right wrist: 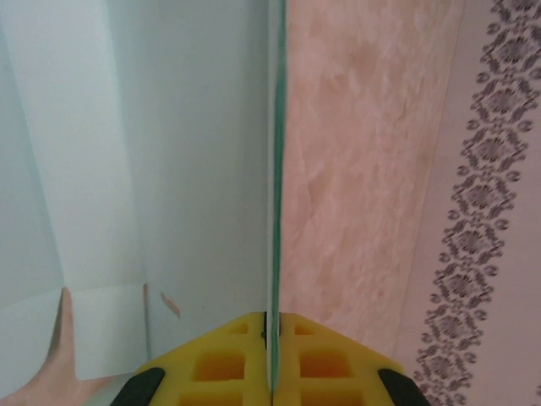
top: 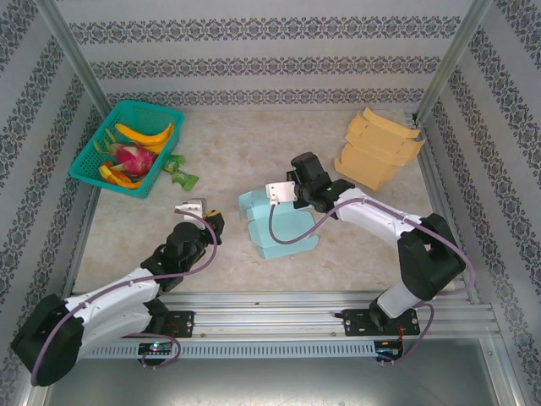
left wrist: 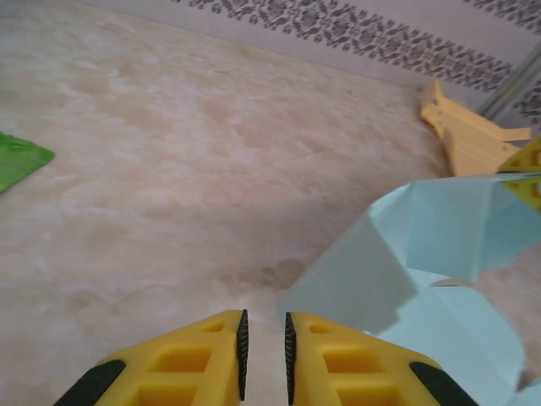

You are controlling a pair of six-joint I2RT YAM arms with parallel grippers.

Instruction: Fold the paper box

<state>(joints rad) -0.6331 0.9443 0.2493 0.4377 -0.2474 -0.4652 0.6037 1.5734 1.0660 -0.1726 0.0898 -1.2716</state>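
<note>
The beige marbled table (top: 228, 144) carries 1 teal plastic basket (top: 95, 135), 1 green packet (top: 179, 173), 1 light-blue paper box (top: 283, 233) and stacked yellow paper boxes (top: 376, 152).

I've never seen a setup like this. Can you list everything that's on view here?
paper box: one, light blue, partly folded, table centre
paper boxes: a stack, yellow, far right
basket: one, green, far left
bananas: a few, yellow, in the basket
dragon fruit: one, pink, in the basket
packet: one, green, beside the basket
table: one, beige marbled
left fingers: two, yellow, slightly apart, holding nothing, left of the blue box
right fingers: two, yellow, shut on the blue box's edge
</note>
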